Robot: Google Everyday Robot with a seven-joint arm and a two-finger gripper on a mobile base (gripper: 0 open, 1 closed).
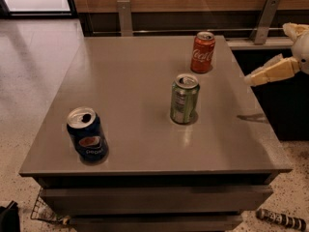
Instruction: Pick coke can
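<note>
Cream claw [272, 71], apart or together I cannot tell, hangs right of the red-orange aluminium coke can [203, 52]; a sideways approach may topple it.

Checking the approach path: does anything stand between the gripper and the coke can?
Nothing visible does. The gripper hovers beyond the right edge of the table; the coke can stands upright near the far right corner, with only bare tabletop between them. The green can stands nearer the camera, off that line.
</note>
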